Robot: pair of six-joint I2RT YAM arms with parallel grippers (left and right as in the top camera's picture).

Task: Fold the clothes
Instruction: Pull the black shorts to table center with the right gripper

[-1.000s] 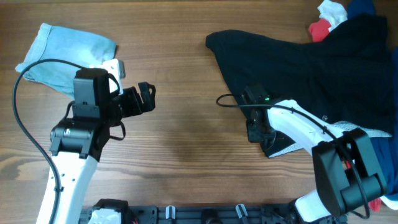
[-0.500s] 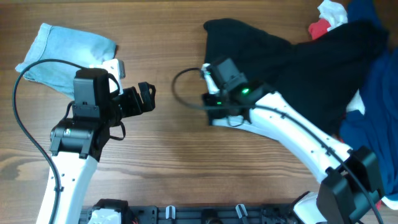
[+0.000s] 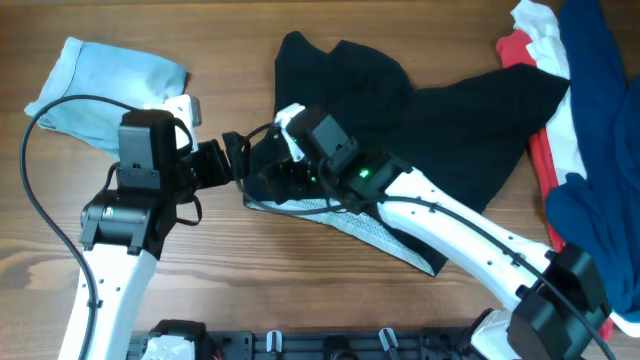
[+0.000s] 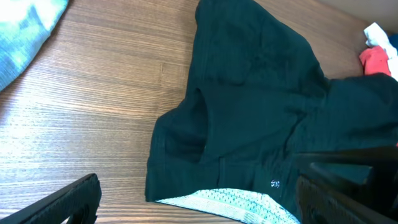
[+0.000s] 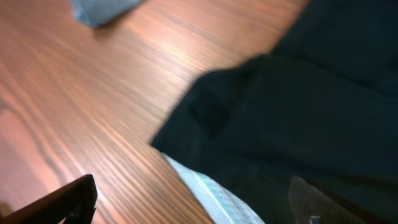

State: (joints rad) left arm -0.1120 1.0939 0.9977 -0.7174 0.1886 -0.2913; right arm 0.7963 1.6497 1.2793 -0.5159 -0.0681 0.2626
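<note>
**Item: black shorts** (image 3: 440, 110). They lie rumpled across the middle of the table (image 3: 250, 290). Their long axis runs from a left corner, just off the two grippers, away toward the pile of clothes (image 3: 590, 120) on the right. The grey speckled waistband (image 3: 375, 228) is turned out along the near edge and slants toward the right arm's base.

**Left gripper** (image 3: 236, 158). It sits just beside that left corner and faces it, with the shorts straight ahead. The jaws are spread wide with nothing between them.

**Right gripper** (image 3: 268, 178). It is over the same corner and, of the two, is the nearer to the cloth. The fingers (image 5: 62, 199) stand wide apart at the frame's edges. It seems to hold nothing, though that wrist view is blurred.

**Also present:** pale-blue denim shorts (image 3: 105, 80) at the far left, well apart from the black shorts.

**Judgement:** the corner by the waistband is the natural first grip for either arm.
</note>
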